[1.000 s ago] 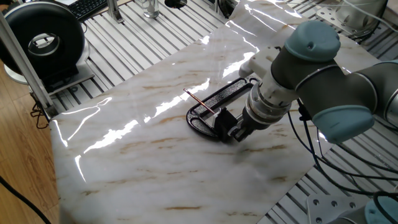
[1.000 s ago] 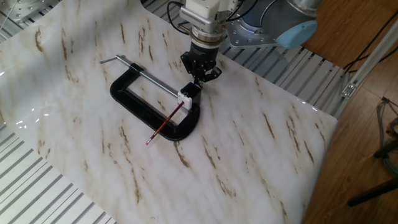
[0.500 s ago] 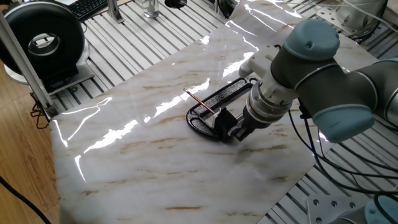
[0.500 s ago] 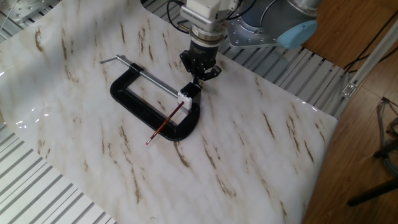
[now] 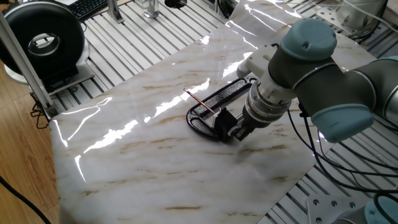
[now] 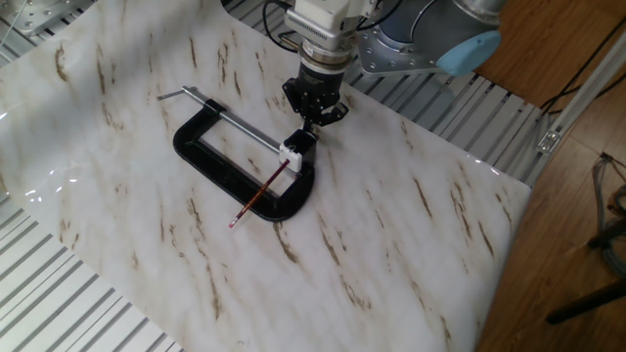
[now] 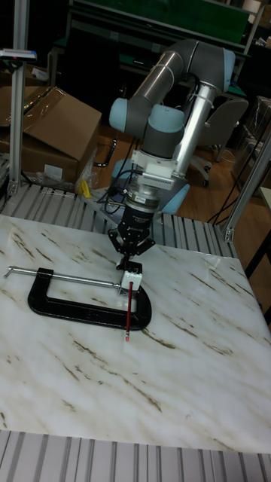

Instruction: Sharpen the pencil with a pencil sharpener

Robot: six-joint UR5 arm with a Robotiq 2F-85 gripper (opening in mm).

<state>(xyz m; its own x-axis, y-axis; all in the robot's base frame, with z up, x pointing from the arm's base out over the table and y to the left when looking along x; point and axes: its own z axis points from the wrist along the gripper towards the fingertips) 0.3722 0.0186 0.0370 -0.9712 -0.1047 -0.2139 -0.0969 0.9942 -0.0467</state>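
The pencil is a thin reddish stick lying across the black clamp frame. Its upper end is stuck into the pencil sharpener, a small black-and-pale block at the clamp's screw end. My gripper hangs just behind the sharpener, on the side away from the pencil. Its fingers converge to a point and look shut, with nothing seen between them. Whether the tips touch the sharpener is unclear.
The clamp's silver threaded rod runs along the marble slab to a bent handle at the far left. Slatted metal table borders the slab. A black round device stands at the back left, and cables trail beside the arm.
The arm's wrist has shifted very slightly. The pencil, sharpener and clamp have not moved.
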